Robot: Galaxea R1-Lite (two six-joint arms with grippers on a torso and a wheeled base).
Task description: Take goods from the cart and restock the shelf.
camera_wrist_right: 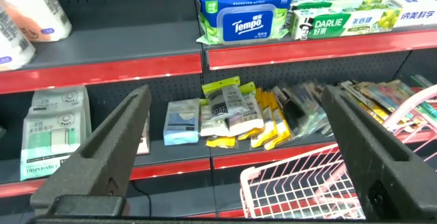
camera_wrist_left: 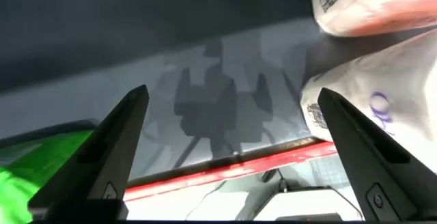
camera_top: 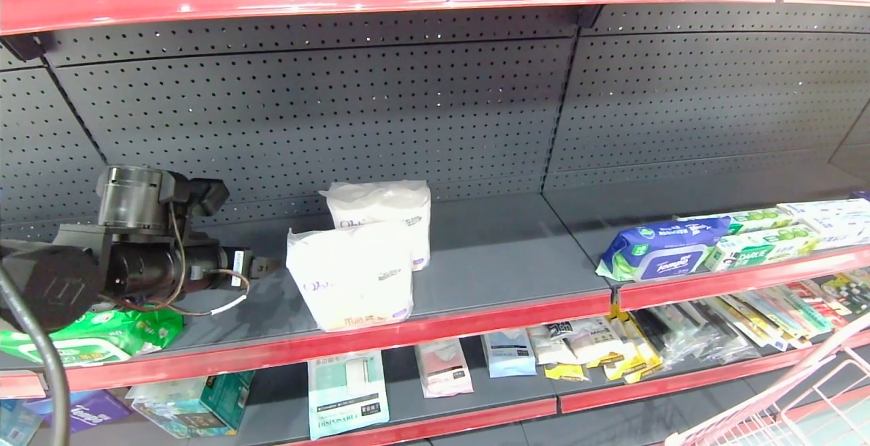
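Note:
Two white soft packs stand on the middle shelf [camera_top: 503,262], the front pack [camera_top: 351,276] near the red edge and the rear pack [camera_top: 384,218] behind it. My left arm [camera_top: 170,269] lies over the shelf just left of them. The left gripper [camera_wrist_left: 232,94] is open above bare shelf, nothing between its fingers, with the front pack [camera_wrist_left: 396,115] beside one fingertip and the rear pack [camera_wrist_left: 369,5] beyond. My right gripper [camera_wrist_right: 235,91] is open and empty, held back from the shelves above the pink cart [camera_wrist_right: 300,183].
A green pack [camera_top: 102,337] lies under the left arm. A blue wipes pack [camera_top: 663,249] and toothpaste boxes [camera_top: 761,242] fill the shelf's right section. Small hanging goods [camera_top: 612,344] line the lower shelf. The cart [camera_top: 781,398] sits at the lower right.

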